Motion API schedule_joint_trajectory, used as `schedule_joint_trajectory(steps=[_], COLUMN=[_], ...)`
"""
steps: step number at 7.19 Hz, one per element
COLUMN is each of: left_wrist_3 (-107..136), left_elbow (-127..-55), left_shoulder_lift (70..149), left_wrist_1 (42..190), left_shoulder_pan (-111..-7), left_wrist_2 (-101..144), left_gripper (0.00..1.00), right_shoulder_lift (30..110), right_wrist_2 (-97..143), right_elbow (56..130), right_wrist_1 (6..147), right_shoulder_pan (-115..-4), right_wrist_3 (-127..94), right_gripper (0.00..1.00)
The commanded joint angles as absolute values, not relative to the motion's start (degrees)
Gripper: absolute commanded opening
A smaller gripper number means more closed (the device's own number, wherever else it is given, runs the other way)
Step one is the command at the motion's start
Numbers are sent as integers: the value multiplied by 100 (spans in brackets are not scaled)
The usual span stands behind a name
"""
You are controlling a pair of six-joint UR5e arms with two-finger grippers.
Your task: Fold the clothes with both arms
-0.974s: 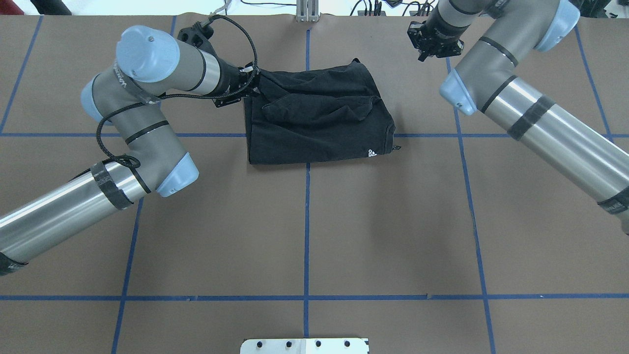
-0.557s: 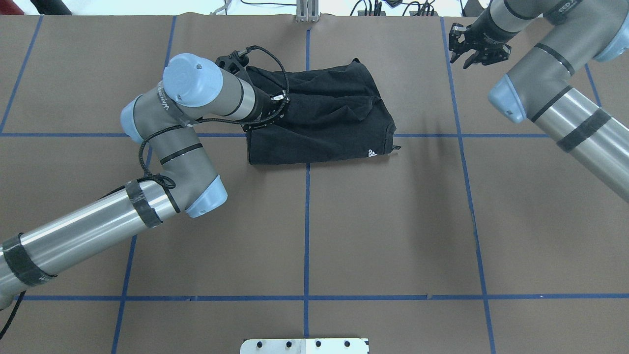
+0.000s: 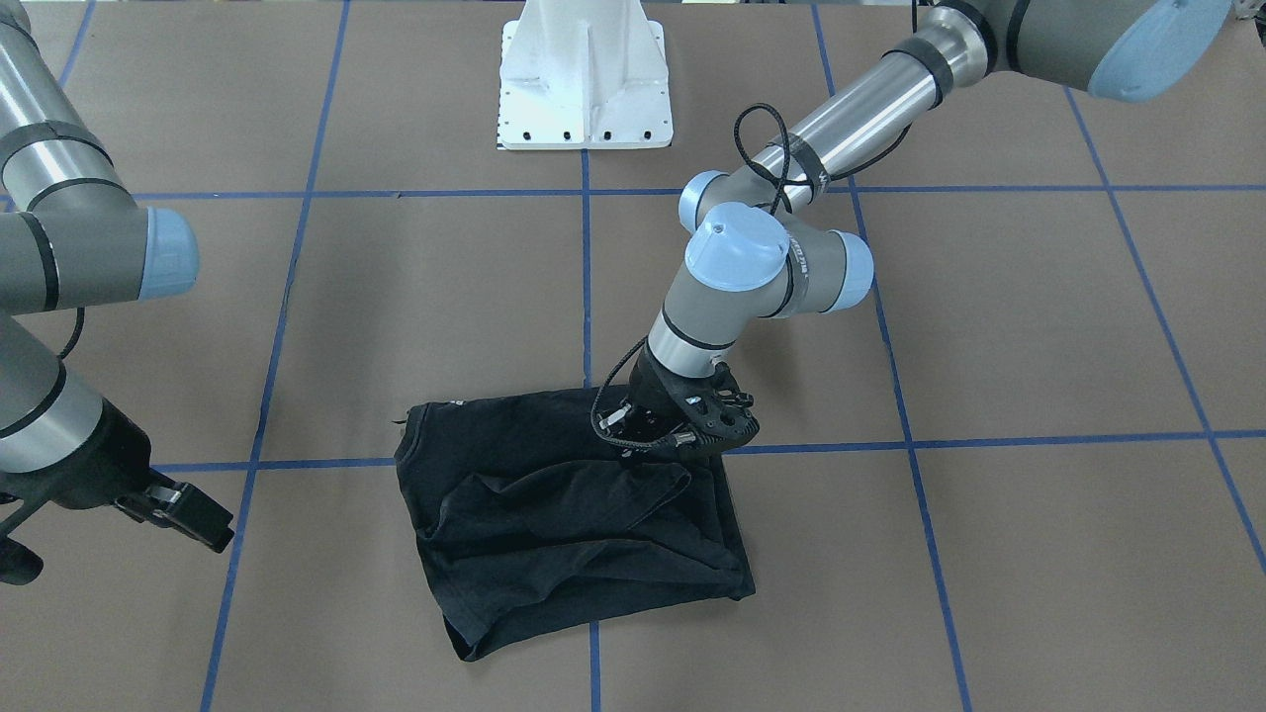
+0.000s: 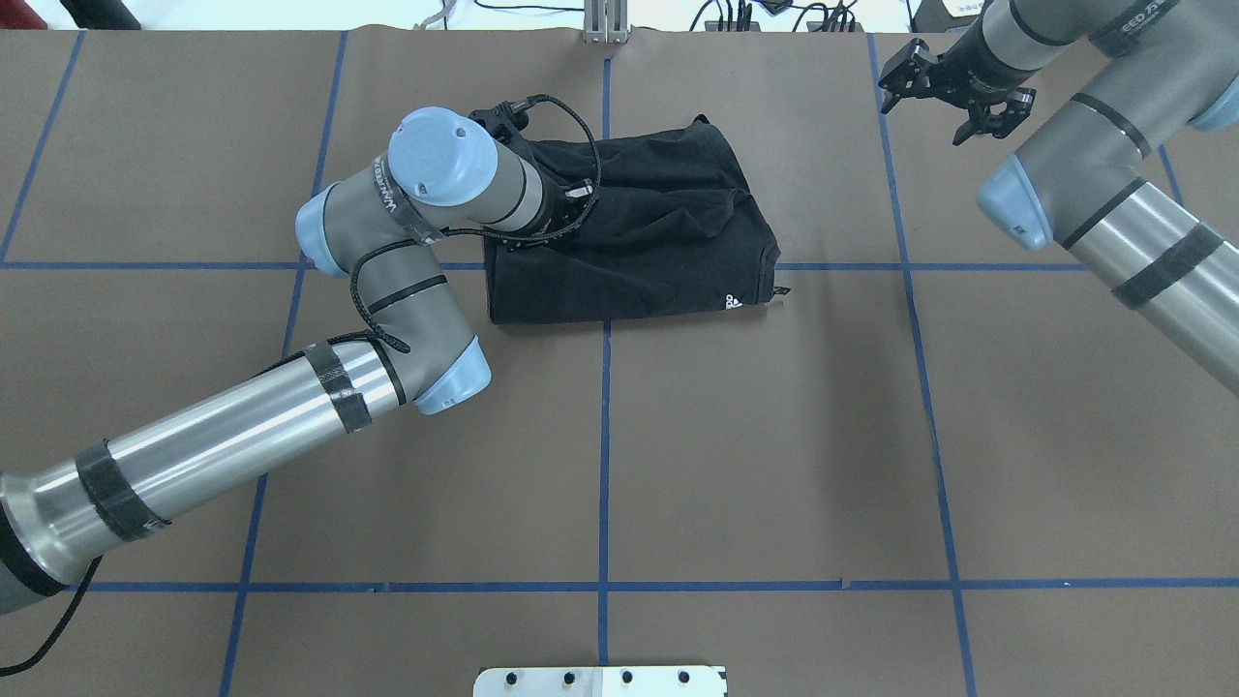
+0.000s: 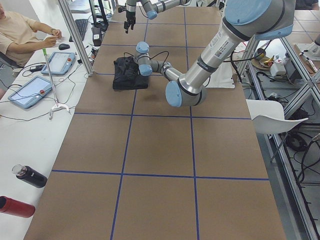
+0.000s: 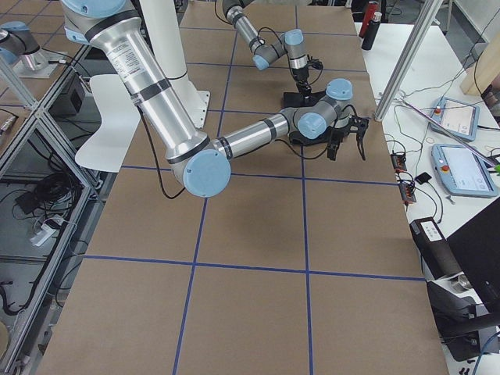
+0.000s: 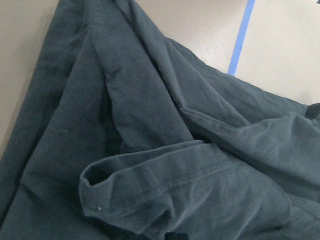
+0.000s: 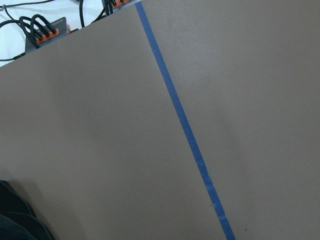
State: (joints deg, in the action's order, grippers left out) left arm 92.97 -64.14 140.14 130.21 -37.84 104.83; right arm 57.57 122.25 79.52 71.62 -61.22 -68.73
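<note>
The black T-shirt point(image 4: 668, 242) lies loosely folded and rumpled at the far middle of the brown surface point(image 4: 774, 436). My left hand point(image 3: 675, 433) is down on the shirt's left edge, and I cannot tell whether it grips. My right hand point(image 4: 937, 105) hangs spread wide, well off to the shirt's right, near a blue tape line point(image 4: 915, 319).

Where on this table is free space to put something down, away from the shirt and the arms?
Free: the squares between the T-shirt and the white pedestal base, on the robot's right of the middle tape line; also the strip between T-shirt and open right hand. Crowded: the T-shirt's left side, where the left hand and left arm reach in.
</note>
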Motion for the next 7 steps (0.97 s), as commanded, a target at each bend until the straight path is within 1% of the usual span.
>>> schedule_joint_trajectory(steps=[1, 3, 5, 7], left_wrist_3=[9316, 9317, 9255, 9071], left_elbow=[-6389, -6399, -6180, -5489], left_shoulder_lift=[14089, 14045, 14053, 14228], left_wrist_1=[12990, 12981, 13112, 13857], left_shoulder_pan=[-3744, -3656, -3700, -4006], left_wrist_2=[10477, 10477, 10163, 9905], left_gripper=[0, 0, 0, 0], right_shoulder_lift=[5739, 5713, 5730, 5792], right_wrist_2=[12226, 12226, 12252, 12270], right_elbow=[7945, 7945, 7972, 7972], right_wrist_1=[7181, 7189, 7277, 7269], right_shoulder_pan=[-6126, -6117, -6126, -6126], right_wrist_3=[-6873, -6873, -6873, -6873], right_gripper=[100, 100, 100, 100])
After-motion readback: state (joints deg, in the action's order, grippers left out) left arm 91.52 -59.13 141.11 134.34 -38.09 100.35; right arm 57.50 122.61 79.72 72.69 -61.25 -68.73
